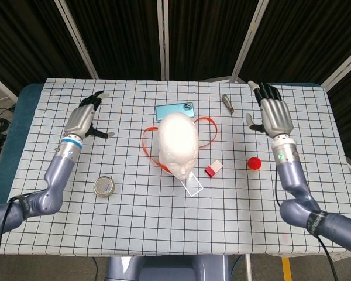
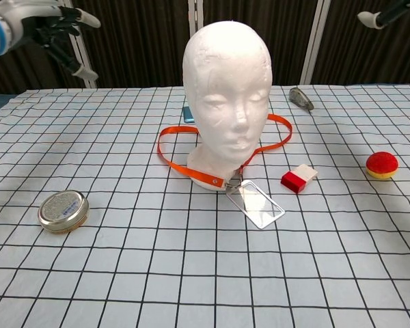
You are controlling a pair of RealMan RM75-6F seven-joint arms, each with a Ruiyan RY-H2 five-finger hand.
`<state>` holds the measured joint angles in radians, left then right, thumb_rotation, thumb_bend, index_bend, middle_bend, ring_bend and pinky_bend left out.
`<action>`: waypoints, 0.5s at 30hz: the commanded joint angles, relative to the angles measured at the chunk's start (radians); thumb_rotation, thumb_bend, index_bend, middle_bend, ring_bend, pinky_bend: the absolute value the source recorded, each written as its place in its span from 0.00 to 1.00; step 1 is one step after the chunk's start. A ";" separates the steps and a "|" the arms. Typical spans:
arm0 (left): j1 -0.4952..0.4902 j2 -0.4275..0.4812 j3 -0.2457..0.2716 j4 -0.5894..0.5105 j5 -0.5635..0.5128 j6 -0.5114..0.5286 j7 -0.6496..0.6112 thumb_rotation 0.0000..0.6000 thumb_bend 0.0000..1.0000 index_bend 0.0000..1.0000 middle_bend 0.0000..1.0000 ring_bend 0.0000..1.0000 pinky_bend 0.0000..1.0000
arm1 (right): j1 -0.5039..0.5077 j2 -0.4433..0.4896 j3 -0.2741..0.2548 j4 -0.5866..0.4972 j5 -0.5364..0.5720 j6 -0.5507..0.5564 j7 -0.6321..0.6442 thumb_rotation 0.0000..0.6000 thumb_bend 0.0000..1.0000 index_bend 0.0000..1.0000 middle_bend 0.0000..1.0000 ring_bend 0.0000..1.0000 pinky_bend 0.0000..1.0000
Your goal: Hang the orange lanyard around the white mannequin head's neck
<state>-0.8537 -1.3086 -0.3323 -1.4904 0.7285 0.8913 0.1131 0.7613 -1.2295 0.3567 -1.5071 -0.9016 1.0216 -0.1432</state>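
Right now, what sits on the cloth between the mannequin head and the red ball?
In the chest view, a small red-and-white block lies between the mannequin head and the red ball, with the lanyard's loop beside it.

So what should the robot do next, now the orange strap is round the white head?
Probably just pull both arms back. The orange lanyard already loops around the mannequin head at its neck, badge holder lying in front, and the left hand and right hand hold nothing.
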 commanded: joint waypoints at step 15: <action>0.374 0.143 0.267 -0.290 0.317 0.494 0.184 1.00 0.00 0.00 0.00 0.00 0.00 | -0.192 0.077 -0.334 -0.086 -0.539 0.023 0.137 1.00 0.91 0.06 0.00 0.00 0.00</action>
<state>-0.4986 -1.1777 -0.0801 -1.7588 1.0337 1.3682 0.2782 0.5756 -1.1427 0.0516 -1.5928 -1.4019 1.0571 -0.0258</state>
